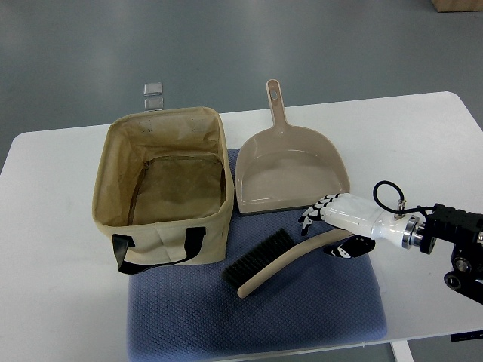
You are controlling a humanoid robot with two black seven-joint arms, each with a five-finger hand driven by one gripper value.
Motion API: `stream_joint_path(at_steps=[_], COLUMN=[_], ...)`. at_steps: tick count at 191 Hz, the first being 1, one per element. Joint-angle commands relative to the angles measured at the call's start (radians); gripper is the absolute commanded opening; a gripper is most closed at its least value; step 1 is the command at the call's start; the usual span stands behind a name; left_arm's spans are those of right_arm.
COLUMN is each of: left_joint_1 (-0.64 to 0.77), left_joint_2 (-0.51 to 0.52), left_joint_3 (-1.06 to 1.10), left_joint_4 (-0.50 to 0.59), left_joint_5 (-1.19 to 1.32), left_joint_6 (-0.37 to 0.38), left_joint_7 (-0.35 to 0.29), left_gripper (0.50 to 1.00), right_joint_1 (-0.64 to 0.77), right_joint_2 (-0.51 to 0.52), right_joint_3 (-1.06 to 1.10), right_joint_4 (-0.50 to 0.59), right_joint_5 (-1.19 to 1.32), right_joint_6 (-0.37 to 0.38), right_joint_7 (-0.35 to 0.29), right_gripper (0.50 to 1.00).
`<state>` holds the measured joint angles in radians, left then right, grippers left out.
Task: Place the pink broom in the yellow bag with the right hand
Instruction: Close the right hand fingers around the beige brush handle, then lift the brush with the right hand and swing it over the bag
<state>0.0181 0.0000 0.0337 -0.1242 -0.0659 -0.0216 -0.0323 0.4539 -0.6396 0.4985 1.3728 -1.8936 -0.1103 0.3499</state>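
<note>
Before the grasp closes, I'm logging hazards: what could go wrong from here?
1. The right hand sits at the far end of the broom handle, so the bristle end may droop or swing when lifted.
2. The dustpan lies right beside the hand and could get knocked.
3. The broom is long; crossing to the bag, it may catch the rim.

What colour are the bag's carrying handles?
Black, on the front of the tan fabric bag; the handles show clearly in the top view.
</note>
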Motion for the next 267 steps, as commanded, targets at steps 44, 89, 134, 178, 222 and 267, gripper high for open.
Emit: stream_joint_path(at_steps=[44,89,134,178,222,267], left_joint_1=[0.0,-0.001,0.0,0.0,0.0,-0.001], left_joint_2=[0.0,0.0,0.0,0.0,0.0,0.0], left_joint_3=[0.0,0.0,0.0,0.0,0.0,0.0], left_joint_4=[0.0,0.0,0.0,0.0,0.0,0.001], left_joint_5=[0.0,0.0,0.0,0.0,0.0,0.0], left_joint_6=[0.0,0.0,0.0,0.0,0.0,-0.001], left_joint_7=[0.0,0.0,0.0,0.0,0.0,0.0], left_gripper=[1.0,1.0,1.0,1.0,1.0,1.0], right_joint_1=[0.0,0.0,0.005,0.04,0.164,0.348], right_joint_2=[0.002,0.003,-0.023,-0.109,-0.229,-0.25], right_joint_3=[-0.009,-0.006,0.037,0.13,0.137,0.129], right_joint_4=[-0.004,-0.011,-0.012,-0.011,-0.014,-0.046], right_joint_5=[-0.019,-0.019,-0.007,0.036,0.175,0.214], right_joint_6=[-0.009,-0.043,-0.118,-0.166,-0.181,-0.163], right_joint_7=[0.0,0.0,0.003,0.014,0.012,0.008], right_gripper=[0.574,0.5,0.5,0.5,0.5,0.5])
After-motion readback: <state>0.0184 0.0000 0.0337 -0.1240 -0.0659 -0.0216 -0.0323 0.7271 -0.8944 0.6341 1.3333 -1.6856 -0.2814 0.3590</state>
